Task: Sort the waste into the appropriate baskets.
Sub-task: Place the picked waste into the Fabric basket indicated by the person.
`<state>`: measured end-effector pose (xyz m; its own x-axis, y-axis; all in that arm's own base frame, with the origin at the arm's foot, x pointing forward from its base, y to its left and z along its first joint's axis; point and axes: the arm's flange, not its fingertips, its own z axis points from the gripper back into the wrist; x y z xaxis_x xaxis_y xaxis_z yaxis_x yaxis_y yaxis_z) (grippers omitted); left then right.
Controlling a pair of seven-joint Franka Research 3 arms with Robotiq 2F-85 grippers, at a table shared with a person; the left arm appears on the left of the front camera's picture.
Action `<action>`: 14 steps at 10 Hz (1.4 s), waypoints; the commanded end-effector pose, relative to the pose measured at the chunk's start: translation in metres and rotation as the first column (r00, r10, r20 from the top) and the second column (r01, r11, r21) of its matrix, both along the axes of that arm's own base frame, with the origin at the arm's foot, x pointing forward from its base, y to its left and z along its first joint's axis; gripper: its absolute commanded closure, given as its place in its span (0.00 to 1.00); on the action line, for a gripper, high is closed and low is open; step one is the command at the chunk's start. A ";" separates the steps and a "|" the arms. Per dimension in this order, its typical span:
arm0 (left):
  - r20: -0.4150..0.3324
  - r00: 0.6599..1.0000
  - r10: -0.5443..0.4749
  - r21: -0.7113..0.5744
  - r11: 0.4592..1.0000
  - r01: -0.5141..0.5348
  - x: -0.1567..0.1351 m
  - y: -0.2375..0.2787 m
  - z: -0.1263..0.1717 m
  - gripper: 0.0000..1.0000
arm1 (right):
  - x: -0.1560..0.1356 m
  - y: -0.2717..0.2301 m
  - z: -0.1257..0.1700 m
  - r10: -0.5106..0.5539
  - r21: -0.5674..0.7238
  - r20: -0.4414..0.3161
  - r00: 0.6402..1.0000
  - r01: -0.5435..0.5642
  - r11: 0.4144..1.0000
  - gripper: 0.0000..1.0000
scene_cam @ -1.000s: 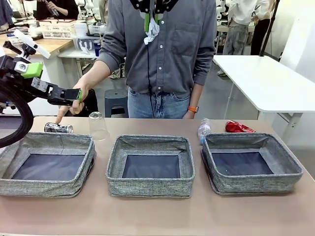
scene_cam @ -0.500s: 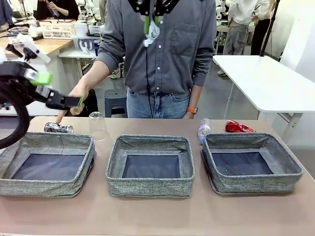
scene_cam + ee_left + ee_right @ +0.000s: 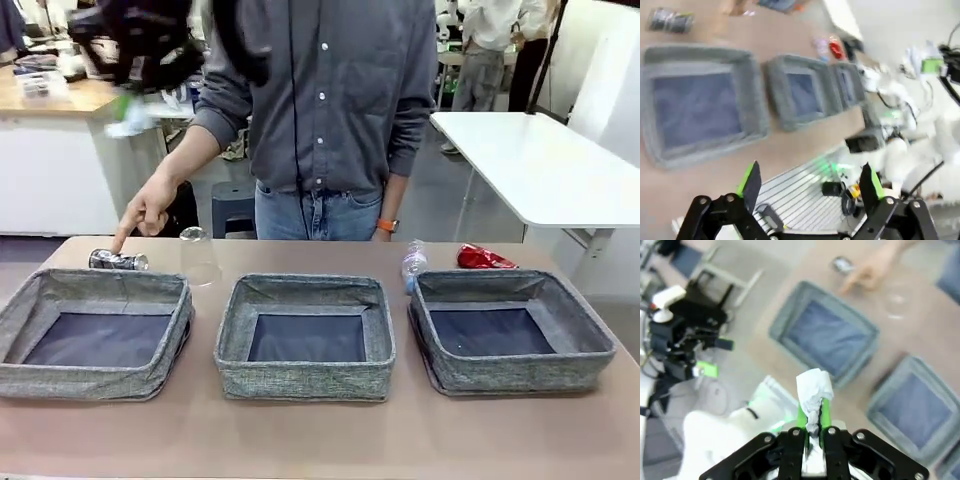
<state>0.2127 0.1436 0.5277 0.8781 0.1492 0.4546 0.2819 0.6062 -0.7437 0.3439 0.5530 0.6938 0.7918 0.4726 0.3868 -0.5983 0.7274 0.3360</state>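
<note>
My right gripper (image 3: 813, 420) is shut on the crumpled white tissue (image 3: 813, 387), high above the left basket (image 3: 785, 322). In the front view it is a dark blur at the top left (image 3: 128, 100). My left gripper (image 3: 809, 182) is open and holds nothing, drawn back over the robot's side of the table. Three grey baskets stand in a row: left (image 3: 100, 285), middle (image 3: 305, 290), right (image 3: 510, 285). Behind them lie a dark can (image 3: 118, 260), a clear cup (image 3: 200, 257), a water bottle (image 3: 414, 263) and a crushed red can (image 3: 485, 259).
A person stands at the far side of the table; one hand (image 3: 145, 212) points down at the dark can. The table's front strip lies bare before the baskets. A white table (image 3: 540, 160) stands at the back right.
My left arm has swung out of the front view. My right gripper has carried the tissue from above the middle to the upper left, moving fast. The person's hand still points at the can.
</note>
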 end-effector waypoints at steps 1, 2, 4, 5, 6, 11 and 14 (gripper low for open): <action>-0.254 0.918 0.303 0.050 0.952 -0.301 -0.047 -0.010 -0.016 0.00 | 0.013 0.016 -0.011 0.112 0.109 -0.096 0.989 -0.101 0.989 0.89; -0.186 0.926 0.329 0.101 0.944 -0.315 -0.056 -0.003 -0.016 0.00 | 0.013 0.024 -0.017 0.073 0.074 -0.064 0.995 -0.068 0.995 0.89; -0.084 0.985 0.149 0.049 0.988 -0.145 -0.028 0.021 0.003 0.00 | 0.006 0.016 -0.016 0.052 0.059 -0.043 0.998 -0.049 0.997 0.89; -0.084 0.985 0.149 0.049 0.988 -0.145 -0.028 0.021 0.003 0.00 | 0.006 0.016 -0.016 0.052 0.059 -0.043 0.998 -0.049 0.997 0.89; -0.084 0.985 0.149 0.049 0.988 -0.145 -0.028 0.021 0.003 0.00 | 0.012 0.024 -0.027 0.063 0.071 -0.061 0.996 -0.059 0.996 0.89; -0.084 0.985 0.149 0.049 0.988 -0.145 -0.028 0.021 0.003 0.00 | 0.037 0.067 -0.158 0.226 -0.010 0.047 0.973 -0.225 0.974 0.89; -0.084 0.985 0.149 0.049 0.988 -0.145 -0.028 0.021 0.003 0.00 | 0.048 0.067 -0.188 0.303 0.041 0.022 0.953 -0.303 0.952 0.89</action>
<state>0.1882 0.1659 0.5335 0.8809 0.2499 0.4019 0.1466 0.6634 -0.7337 0.3919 0.6276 0.4962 0.6257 0.6602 0.4155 -0.7800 0.5366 0.3220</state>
